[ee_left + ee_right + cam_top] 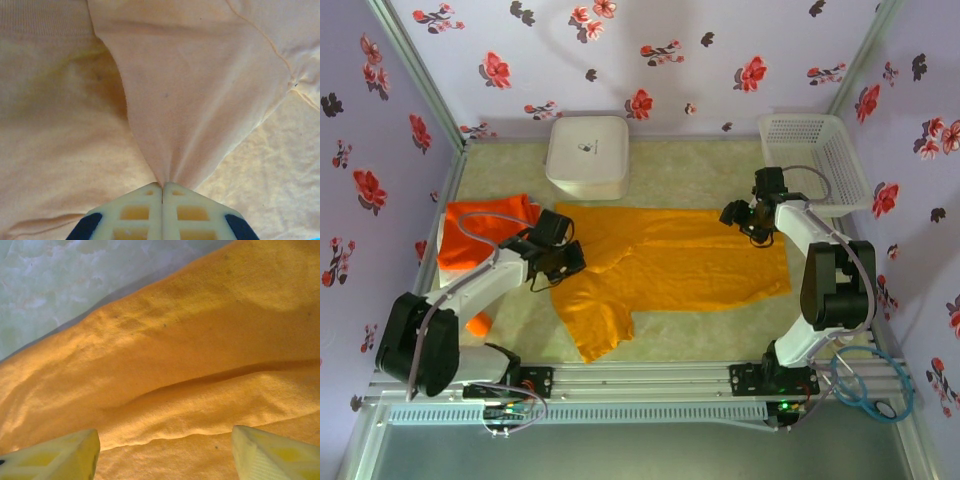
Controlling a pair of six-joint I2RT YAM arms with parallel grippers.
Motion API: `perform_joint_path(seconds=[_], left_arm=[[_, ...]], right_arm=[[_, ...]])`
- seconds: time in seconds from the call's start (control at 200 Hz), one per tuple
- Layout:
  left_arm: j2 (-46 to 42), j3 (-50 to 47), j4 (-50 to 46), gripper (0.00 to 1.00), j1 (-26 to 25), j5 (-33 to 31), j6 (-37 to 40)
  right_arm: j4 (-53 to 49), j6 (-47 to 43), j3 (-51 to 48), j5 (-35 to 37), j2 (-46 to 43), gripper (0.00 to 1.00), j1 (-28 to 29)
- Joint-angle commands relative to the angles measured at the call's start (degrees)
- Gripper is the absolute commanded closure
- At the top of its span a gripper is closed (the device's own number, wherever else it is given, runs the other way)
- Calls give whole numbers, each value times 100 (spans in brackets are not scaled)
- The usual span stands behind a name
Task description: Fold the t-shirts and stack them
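left pincer — clamped on mustard t-shirt fold | right pincer — agape over it

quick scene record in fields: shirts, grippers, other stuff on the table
yellow shirt: spread out mid-table, one sleeve toward the near edge, partly folded
red shirt: bunched at the left, beside the yellow shirt
left gripper: shut, pinching a fold of the yellow shirt near its left end
right gripper: open, over the yellow shirt's right part; contact unclear
box: white, at the far edge
basket: white lattice, far right corner
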Motion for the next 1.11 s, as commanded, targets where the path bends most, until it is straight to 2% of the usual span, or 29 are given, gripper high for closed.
perform_joint_path(seconds=[0.0, 0.11, 0.135, 0.205, 0.27, 0.31, 0.44, 0.505, 0.605, 0.73, 0.965, 1.1], left_arm=[[-141, -210, -242, 100, -56, -265, -237], [-39, -161, -497, 99, -47, -479, -69], [4, -98, -628, 93, -47, -607, 1], [160, 177, -1089, 69, -23, -968, 285], [302, 453, -1414, 59, 22, -1180, 536], [361, 594, -1539, 56, 32, -1269, 649], [510, 900, -1521, 54, 38, -1256, 917], [603, 1066, -1471, 54, 34, -1175, 1038], [777, 1238, -1382, 54, 17, -1129, 1241], [1209, 1315, -1235, 54, 114, -1392, 1600], [2142, 1549, -901, 56, 444, -1340, 1919], [2395, 1656, -878, 57, 652, -1288, 2012]], right_arm=[[-117, -95, -19, 96, 21, 30, -33], [-95, -125, -82, -2, -18, 28, -32], [-79, -133, -118, -4, -57, 26, -32], [-21, -138, -250, 13, -209, 22, -24], [-83, -112, -315, 108, -347, 20, -23], [-200, -74, -328, 165, -413, 14, -23], [-535, 111, -403, 153, -621, 12, -23], [-608, 235, -559, 146, -770, 1, -7], [-469, 510, -1024, 182, -1106, 1, 49], [7, 685, -1591, 295, -1314, 1, 267], [22, 695, -1471, 645, -831, 1, 460], [203, 715, -1397, 673, -559, 1, 467]])
